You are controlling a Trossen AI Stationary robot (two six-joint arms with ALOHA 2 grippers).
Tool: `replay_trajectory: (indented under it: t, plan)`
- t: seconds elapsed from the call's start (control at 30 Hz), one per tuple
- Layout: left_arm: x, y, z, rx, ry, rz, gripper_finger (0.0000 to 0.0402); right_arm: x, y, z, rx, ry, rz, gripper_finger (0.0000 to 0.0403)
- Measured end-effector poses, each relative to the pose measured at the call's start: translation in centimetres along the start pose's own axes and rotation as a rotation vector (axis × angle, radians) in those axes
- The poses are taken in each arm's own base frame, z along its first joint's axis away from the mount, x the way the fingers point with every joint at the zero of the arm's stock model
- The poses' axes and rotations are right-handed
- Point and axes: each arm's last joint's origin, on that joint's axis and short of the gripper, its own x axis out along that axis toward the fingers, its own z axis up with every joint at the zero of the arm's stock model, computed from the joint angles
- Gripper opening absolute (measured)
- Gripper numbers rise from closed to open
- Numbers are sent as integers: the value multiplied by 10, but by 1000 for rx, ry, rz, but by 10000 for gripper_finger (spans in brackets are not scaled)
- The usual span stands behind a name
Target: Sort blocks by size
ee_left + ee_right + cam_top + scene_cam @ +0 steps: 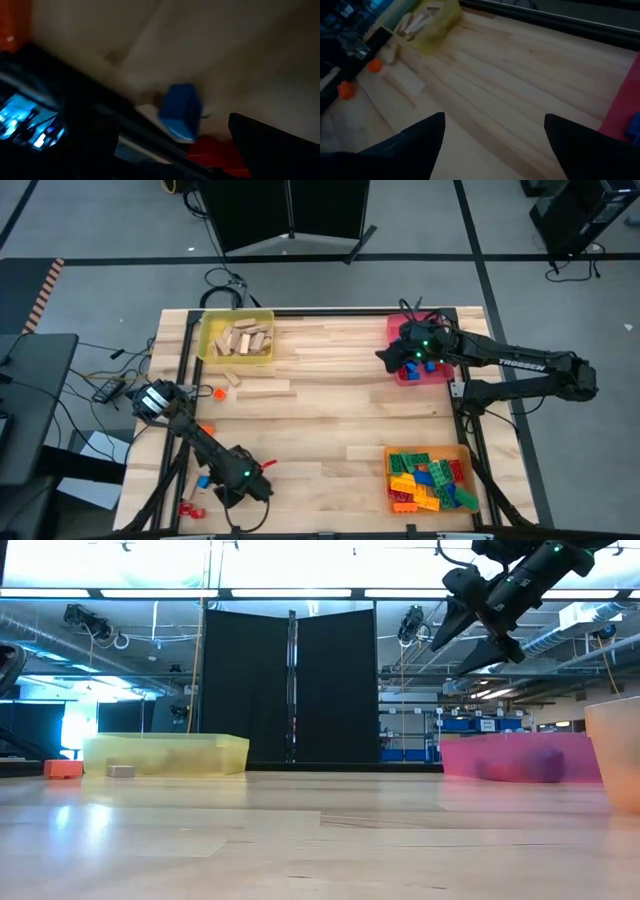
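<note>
High view: my right gripper (pixel 388 356) sits at the red tray's (pixel 440 376) inner edge, jaws spread wide, empty; the low view shows it hanging well above the tabletop. That tray holds a few blue and red blocks (pixel 428 366). My left gripper (pixel 262 470) is low at the table's near-left corner, also wide and empty, with a blue block (pixel 201 480) and a red block (pixel 189 507) loose nearby; its wrist view puts the blue one just ahead of the fingers. Farther out: yellow tray (pixel 210 327) with tan wooden blocks (pixel 243 340), orange tray (pixel 462 451) packed with mixed bricks (pixel 428 480), 2 orange pieces (pixel 219 392) loose at the left edge. Risk, as I judge it: those corner blocks lie right at the table's edge, so a clumsy approach could nudge one off, or both could get pinched together.
</note>
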Motion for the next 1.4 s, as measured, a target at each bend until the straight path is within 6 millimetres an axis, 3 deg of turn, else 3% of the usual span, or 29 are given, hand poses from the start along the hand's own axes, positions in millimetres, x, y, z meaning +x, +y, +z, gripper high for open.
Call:
replay_trajectory:
  t: [0.27, 0.53, 1.17, 1.4]
  plan:
    - [0, -18, 4, 81, -38, -174, 379, 0, 5, 2, 30, -33, 38, 352]
    - [19, -6, 9, 28, 32, -125, 379, -1, 11, 2, 18, -47, 75, 352]
    - [32, -9, -9, 43, 48, -78, 377, -2, 15, -2, 2, -35, 92, 350]
    - [32, -10, -9, 31, 54, -88, 339, -2, 15, -2, 38, -33, 94, 347]
